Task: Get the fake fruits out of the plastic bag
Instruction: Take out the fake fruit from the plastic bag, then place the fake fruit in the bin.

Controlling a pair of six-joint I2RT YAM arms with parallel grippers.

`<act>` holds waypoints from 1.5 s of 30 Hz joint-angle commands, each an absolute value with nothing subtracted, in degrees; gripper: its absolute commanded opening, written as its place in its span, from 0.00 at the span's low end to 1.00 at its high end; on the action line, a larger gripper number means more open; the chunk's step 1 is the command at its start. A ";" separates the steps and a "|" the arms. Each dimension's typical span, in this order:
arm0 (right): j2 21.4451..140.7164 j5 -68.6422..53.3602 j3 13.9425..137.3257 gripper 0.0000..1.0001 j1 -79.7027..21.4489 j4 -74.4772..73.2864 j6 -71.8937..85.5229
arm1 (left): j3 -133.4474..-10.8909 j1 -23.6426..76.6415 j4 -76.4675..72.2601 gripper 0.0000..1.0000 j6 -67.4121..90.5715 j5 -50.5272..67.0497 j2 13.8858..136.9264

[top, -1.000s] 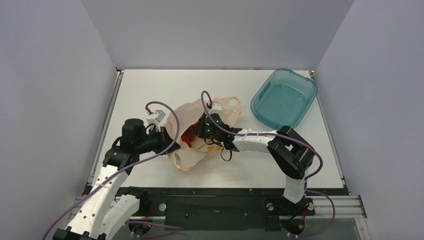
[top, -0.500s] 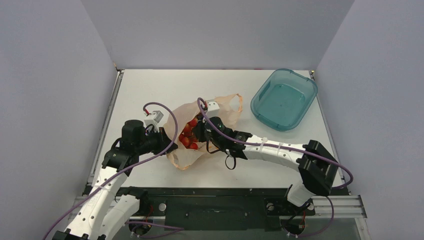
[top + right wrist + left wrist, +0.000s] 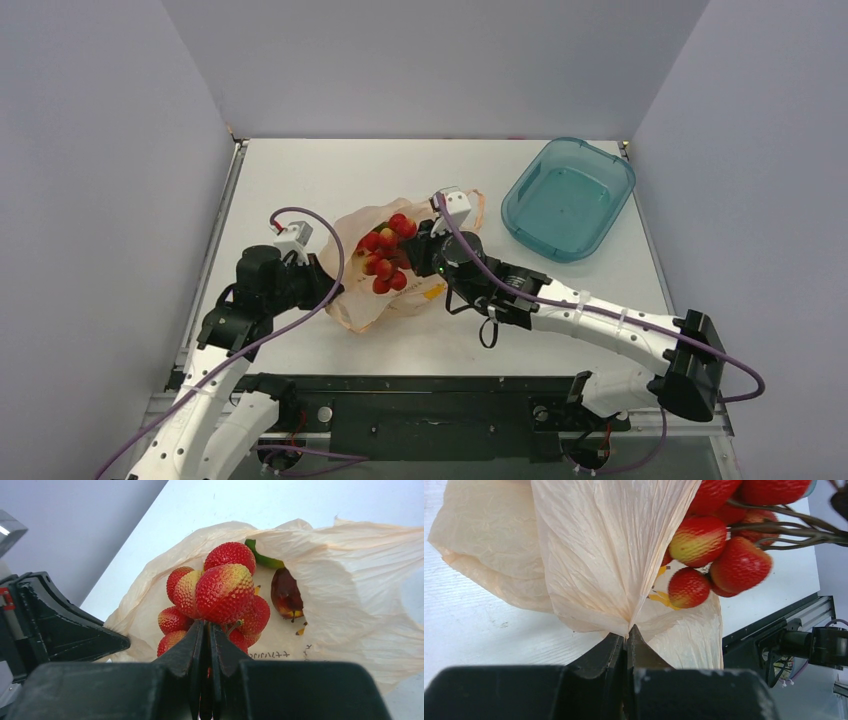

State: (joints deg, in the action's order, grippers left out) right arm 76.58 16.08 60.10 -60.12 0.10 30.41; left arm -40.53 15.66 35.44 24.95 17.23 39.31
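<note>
The pale-orange plastic bag [image 3: 352, 300] lies mid-table, mouth open toward the right. My left gripper [image 3: 328, 282] is shut on the bag's left edge [image 3: 594, 570], pinching a fold. My right gripper [image 3: 412, 252] is shut on the stems of the red berry cluster [image 3: 385, 250] and holds it above the bag's mouth. In the right wrist view the cluster [image 3: 222, 592] sits just past my fingertips. A dark maroon fruit [image 3: 286, 594] and a green piece [image 3: 262, 557] lie inside the bag [image 3: 360, 580]. The other fruits are hidden.
A teal translucent tub [image 3: 568, 197] stands at the back right of the white table [image 3: 300, 170]. Grey walls close in the left, back and right sides. A black rail [image 3: 430, 400] runs along the near edge.
My right gripper has pulled back and risen, drawing the berry cluster out of the bag's mouth. The right arm has stretched out to the right. My left gripper still holds the bag's edge.
</note>
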 commanded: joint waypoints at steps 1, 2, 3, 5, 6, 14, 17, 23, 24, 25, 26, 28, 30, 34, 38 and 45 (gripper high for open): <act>70.76 20.75 62.08 0.00 -60.47 -0.61 28.78 | -41.94 15.73 35.57 0.00 25.39 15.42 39.32; 70.18 21.19 62.63 0.00 -60.42 -1.71 28.50 | -41.95 15.73 35.58 0.00 25.53 15.31 39.30; 68.96 22.11 62.91 0.00 -60.24 -2.13 27.98 | -42.02 15.73 35.53 0.00 25.55 15.21 39.25; 67.00 23.74 63.62 0.00 -59.81 -2.98 26.95 | -42.01 15.75 35.54 0.00 25.51 15.14 39.21; 66.42 24.26 63.81 0.00 -59.66 -3.23 26.66 | -42.01 15.74 35.56 0.00 25.45 15.13 39.20; 60.51 32.93 63.86 0.00 -54.23 -2.43 24.62 | -42.09 15.73 35.47 0.00 25.38 15.59 38.85; 59.86 37.88 64.40 0.00 -51.93 -1.67 23.50 | -41.99 15.74 35.44 0.00 25.19 15.97 38.87; 61.87 46.74 66.54 0.00 -42.46 -1.31 24.29 | -41.90 15.75 34.81 0.00 24.39 18.53 39.24; 62.91 47.63 66.58 0.00 -39.55 -1.10 24.97 | -41.90 15.78 34.63 0.00 24.28 19.53 39.22; 63.49 47.85 66.46 0.00 -36.15 -0.67 25.32 | -41.87 15.76 34.39 0.00 24.09 20.00 39.27; 65.00 47.71 66.45 0.00 -34.46 -0.60 26.32 | -41.84 15.78 34.29 0.00 24.00 20.62 39.28; 67.95 47.21 66.30 0.00 -29.27 1.54 27.75 | -41.78 15.78 34.19 0.00 23.87 20.85 39.12; 71.55 45.58 66.24 0.00 -24.18 2.50 29.60 | -41.77 15.75 34.19 0.00 23.86 20.82 38.89; 80.67 41.15 68.37 0.00 -16.33 4.41 32.23 | -41.65 15.79 33.87 0.00 23.66 21.40 38.16; 89.03 29.58 71.53 0.00 -8.34 5.33 36.90 | -41.57 15.74 33.71 0.00 23.60 21.57 37.81; 101.06 17.24 75.93 0.00 0.45 10.33 47.63 | -41.50 15.73 33.68 0.00 23.64 21.50 37.92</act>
State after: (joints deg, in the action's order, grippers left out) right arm 98.26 25.41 70.13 -2.68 2.48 40.14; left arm -40.53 15.66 36.23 24.73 20.43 38.28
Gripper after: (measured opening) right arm 0.030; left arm 0.006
